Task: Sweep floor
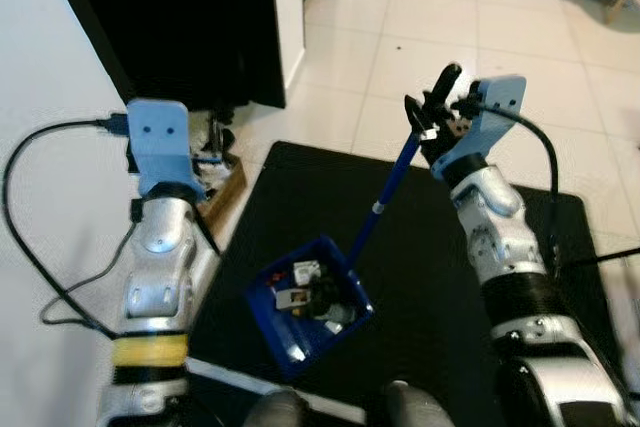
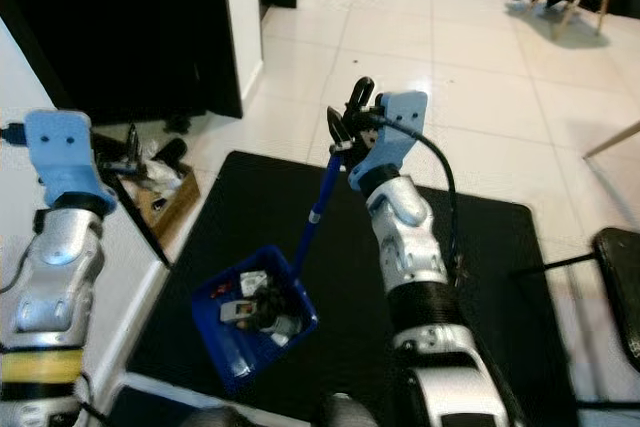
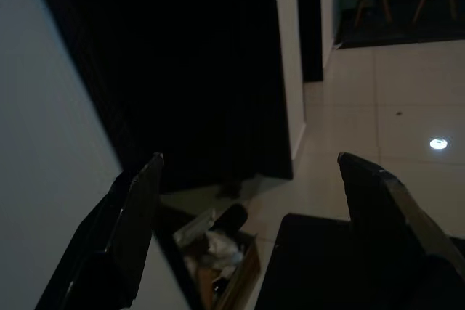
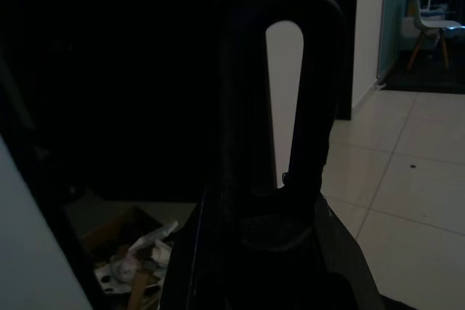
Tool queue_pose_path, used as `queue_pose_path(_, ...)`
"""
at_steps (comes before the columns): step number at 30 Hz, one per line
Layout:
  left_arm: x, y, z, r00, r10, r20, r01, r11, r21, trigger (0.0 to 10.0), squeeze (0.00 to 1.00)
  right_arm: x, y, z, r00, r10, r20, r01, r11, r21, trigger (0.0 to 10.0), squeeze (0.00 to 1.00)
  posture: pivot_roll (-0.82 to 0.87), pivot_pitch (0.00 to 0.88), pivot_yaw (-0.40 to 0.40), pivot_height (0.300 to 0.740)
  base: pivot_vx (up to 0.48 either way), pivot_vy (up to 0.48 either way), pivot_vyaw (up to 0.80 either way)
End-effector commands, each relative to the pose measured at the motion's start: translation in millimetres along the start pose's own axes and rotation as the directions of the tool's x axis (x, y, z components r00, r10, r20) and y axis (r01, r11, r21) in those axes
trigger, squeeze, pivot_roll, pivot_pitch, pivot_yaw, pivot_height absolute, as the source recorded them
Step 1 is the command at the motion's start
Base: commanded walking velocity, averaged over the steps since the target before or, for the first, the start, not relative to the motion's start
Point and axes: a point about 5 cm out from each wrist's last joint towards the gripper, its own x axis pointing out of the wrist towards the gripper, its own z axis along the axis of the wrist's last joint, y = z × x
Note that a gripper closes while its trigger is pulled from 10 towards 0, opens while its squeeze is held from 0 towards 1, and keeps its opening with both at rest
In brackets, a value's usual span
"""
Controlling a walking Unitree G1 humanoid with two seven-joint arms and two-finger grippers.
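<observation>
While the right gripper (image 1: 432, 107) clamps the blue handle (image 1: 392, 187) at frame centre, the dustpan (image 1: 310, 304) sits lower centre on the mat (image 1: 440, 247); left gripper (image 3: 247, 201) fingers stand apart.

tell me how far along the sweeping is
Done: the blue dustpan already holds scraps and sits on the black mat. In hand: the right hand grips the top of its blue handle. The left hand is open and idle. Left: litter lies in the cardboard box by the wall.
</observation>
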Motion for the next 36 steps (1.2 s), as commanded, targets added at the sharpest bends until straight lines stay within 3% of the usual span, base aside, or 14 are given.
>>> queue_pose_path(1,-1.1,1.7,-1.9,1.000,0.006,-0.007,-0.006,1.000,-0.001,10.0,0.00,2.2,1.5,7.9,0.999,0.007,0.042,-0.007,1.000,-0.001,10.0,0.00,0.02,0.053,-0.021,0.740,0.352,0.000,0.00)
queue_pose_path(36,0.4,-3.0,-0.4,1.000,-0.011,-0.001,0.011,1.000,-0.007,10.0,0.00,1.5,2.5,5.5,0.999,0.005,0.035,-0.005,1.000,0.002,10.0,0.00,0.03,0.059,-0.019,0.740,0.368,0.000,0.00)
